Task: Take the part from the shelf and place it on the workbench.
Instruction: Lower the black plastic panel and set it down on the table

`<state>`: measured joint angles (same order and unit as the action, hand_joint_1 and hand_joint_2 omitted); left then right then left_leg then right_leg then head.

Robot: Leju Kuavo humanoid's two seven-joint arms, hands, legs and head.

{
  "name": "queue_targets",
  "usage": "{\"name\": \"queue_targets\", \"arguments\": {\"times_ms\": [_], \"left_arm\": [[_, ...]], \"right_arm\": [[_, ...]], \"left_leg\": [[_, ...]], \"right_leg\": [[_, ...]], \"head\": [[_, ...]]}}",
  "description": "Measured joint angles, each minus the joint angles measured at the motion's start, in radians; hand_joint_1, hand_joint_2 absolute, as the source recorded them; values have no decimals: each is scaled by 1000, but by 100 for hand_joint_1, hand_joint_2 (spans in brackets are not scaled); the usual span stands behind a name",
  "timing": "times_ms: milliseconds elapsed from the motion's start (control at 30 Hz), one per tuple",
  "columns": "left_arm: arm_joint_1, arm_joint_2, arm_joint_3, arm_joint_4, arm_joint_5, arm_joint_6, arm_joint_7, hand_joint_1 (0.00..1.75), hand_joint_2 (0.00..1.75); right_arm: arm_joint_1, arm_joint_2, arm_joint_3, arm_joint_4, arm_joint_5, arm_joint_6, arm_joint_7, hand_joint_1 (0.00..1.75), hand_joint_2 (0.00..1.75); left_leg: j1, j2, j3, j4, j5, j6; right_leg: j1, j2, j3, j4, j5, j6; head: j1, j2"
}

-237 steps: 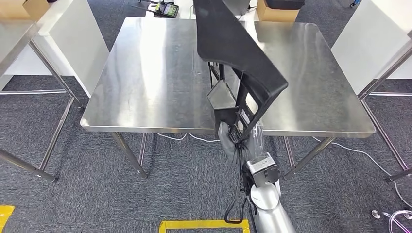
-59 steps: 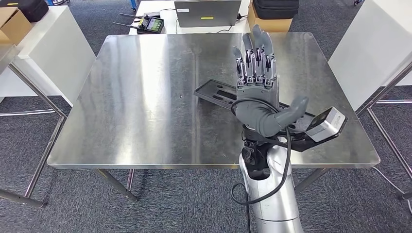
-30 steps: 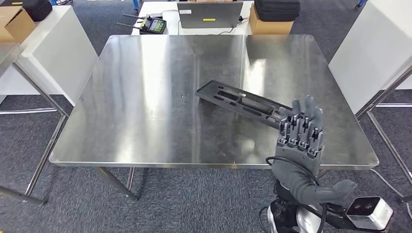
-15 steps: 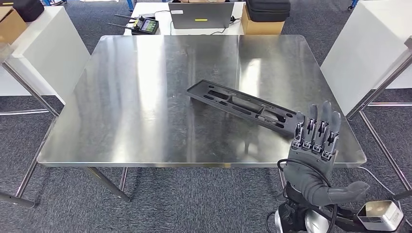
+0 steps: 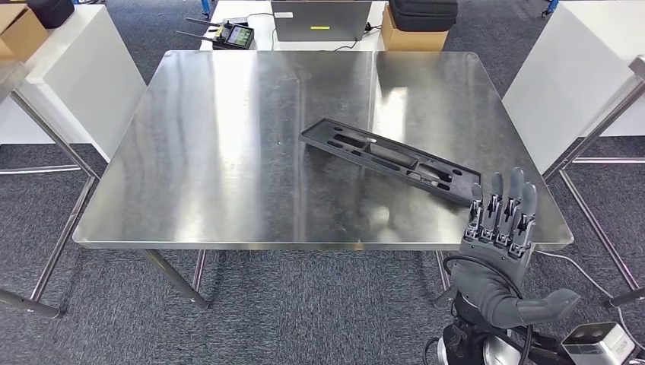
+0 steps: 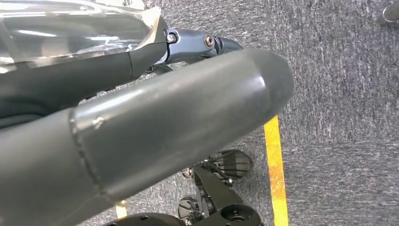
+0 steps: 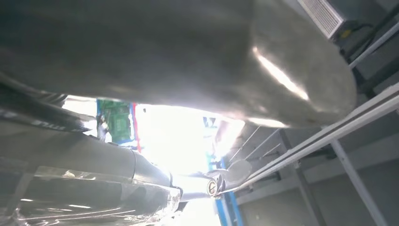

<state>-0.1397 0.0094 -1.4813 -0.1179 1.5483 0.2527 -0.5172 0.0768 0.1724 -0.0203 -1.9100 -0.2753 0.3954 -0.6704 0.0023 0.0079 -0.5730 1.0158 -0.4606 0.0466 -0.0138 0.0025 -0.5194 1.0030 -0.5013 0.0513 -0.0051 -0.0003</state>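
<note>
Desk: bare brushed silver steel, streaked with pale reflections. Part: matt black throughout. Right hand: dark grey, silver-and-black segmented fingers. Carpet: mottled dark grey. Floor tape: yellow. Cardboard box: tan.

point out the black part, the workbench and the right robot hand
black part (image 5: 388,160), head view, middle of its slotted face
workbench (image 5: 228,144), head view, bare steel top
right robot hand (image 5: 498,236), head view, back of hand
</note>
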Motion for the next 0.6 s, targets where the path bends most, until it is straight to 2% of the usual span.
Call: {"name": "queue_targets", "arguments": {"times_ms": [67, 100, 133, 200, 267, 300, 333, 367, 433, 467, 500, 600], "left_arm": [[0, -1, 0, 0, 0, 0, 0, 0, 0], [0, -1, 0, 0, 0, 0, 0, 0, 0], [1, -2, 0, 0, 0, 0, 1, 0, 0], [1, -2, -1, 0, 0, 1, 3, 0, 0], [1, -3, -2, 0, 0, 1, 5, 0, 0], [2, -3, -2, 0, 0, 1, 6, 0, 0], [2, -3, -3, 0, 0, 1, 6, 0, 0], [2, -2, -3, 0, 0, 1, 6, 0, 0], [1, -2, -4, 0, 0, 1, 6, 0, 0], [1, -2, -4, 0, 1, 1, 5, 0, 0], [0, -2, -4, 0, 1, 2, 5, 0, 0], [1, -2, -6, 0, 1, 3, 4, 0, 0]], "right_arm": [[1, 1, -3, 0, -1, -1, 1, 0, 0], [0, 1, -4, 0, -2, -1, 2, 0, 0], [0, 2, -5, 0, -2, -2, 3, 0, 0], [1, 4, -5, 0, -2, -3, 4, 0, 0], [2, 6, -6, 0, -2, -4, 6, 0, 0], [4, 6, -7, 0, -2, -5, 6, 0, 0], [6, 7, -8, 0, -3, -5, 6, 0, 0], [7, 7, -10, 0, -3, -5, 6, 0, 0], [9, 7, -12, -1, -4, -6, 6, 0, 0], [9, 8, -14, -1, -5, -6, 6, 0, 0], [9, 8, -15, -2, -6, -6, 6, 0, 0], [11, 9, -16, -3, -7, -7, 6, 0, 0]], "left_leg": [[1, 0, -6, 0, 8, -13], [3, -2, -9, 3, 5, -20], [5, -3, -16, 18, -11, -26], [10, -6, -50, 103, -81, -37], [13, -6, -95, 230, -155, -46], [15, -6, -104, 267, -170, -48], [17, -6, -92, 266, -166, -50], [19, -6, -59, 223, -145, -50], [21, -8, 40, 76, -96, -48], [19, -10, 75, 18, -80, -44], [16, -13, 92, -13, -73, -40], [7, -13, 80, -20, -53, -14]], "right_leg": [[1, 1, -4, -4, 9, -18], [-2, 0, -6, -5, 15, -26], [-6, -1, -9, -7, 21, -35], [-11, -4, -20, -10, 34, -49], [-10, -6, -37, -9, 46, -53], [-10, -6, -46, -8, 53, -52], [-10, -6, -54, -8, 59, -49], [-11, -6, -62, -8, 65, -46], [-10, -5, -71, -7, 76, -35], [-8, -5, -73, -6, 81, -29], [-7, -5, -75, -6, 87, -21], [-4, -5, -80, -9, 103, 2]], "head": [[0, 0], [-1, 0], [-1, 0], [-3, 0], [-4, 0], [-4, 0], [-4, 0], [-4, 0], [-4, 0], [-3, 0], [-2, 0], [2, 0]]}}
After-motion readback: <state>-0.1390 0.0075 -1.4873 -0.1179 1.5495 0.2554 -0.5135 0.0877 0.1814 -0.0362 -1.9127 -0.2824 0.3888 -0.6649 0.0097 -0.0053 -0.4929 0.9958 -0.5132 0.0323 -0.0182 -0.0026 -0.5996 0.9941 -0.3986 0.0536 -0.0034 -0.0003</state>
